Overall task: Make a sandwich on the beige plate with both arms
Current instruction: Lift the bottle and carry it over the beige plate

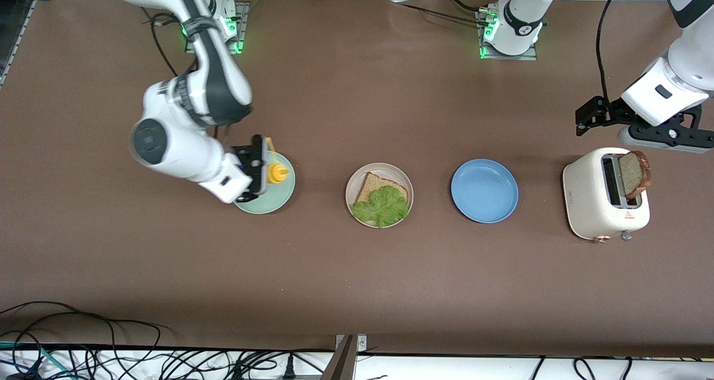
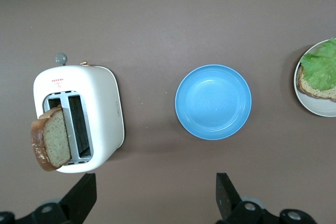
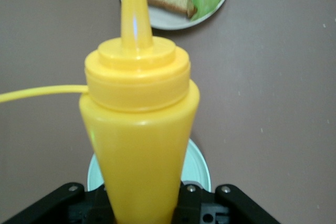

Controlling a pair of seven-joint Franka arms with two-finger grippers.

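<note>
Nearest the front camera sits the white toaster (image 1: 605,201), at the left arm's end of the brown desk (image 1: 357,279), with one slice of brown bread (image 1: 636,174) standing up out of its slot. Above that toaster hangs the left claw (image 1: 591,115), its two black fingers (image 2: 81,198) spread wide and holding nothing; in the left wrist view the toaster (image 2: 105,114) and its slice (image 2: 52,142) lie just under those fingers. Next along from that claw toward the right arm's end lies the blue plate (image 1: 484,191), bare, and after it the beige plate (image 1: 357,187), roughly midway between the two claws. On the beige plate rests the half-built sandwich: a single slice of dark-crusted bread (image 1: 371,186) with a ruffled green lettuce leaf (image 1: 382,206) laid over the part of it nearer the front camera, and no top slice on it. At the right arm's end, the right claw (image 1: 257,165) is closed around the body of a yellow squeeze bottle (image 1: 276,172), gripping it over the mint-green plate (image 1: 276,198). From the right wrist view the bottle (image 3: 139,145) fills the space between the claw's fingers, its nozzle pointing toward the beige plate (image 3: 173,20), with the mint-green plate's rim (image 3: 202,169) showing beneath it.
</note>
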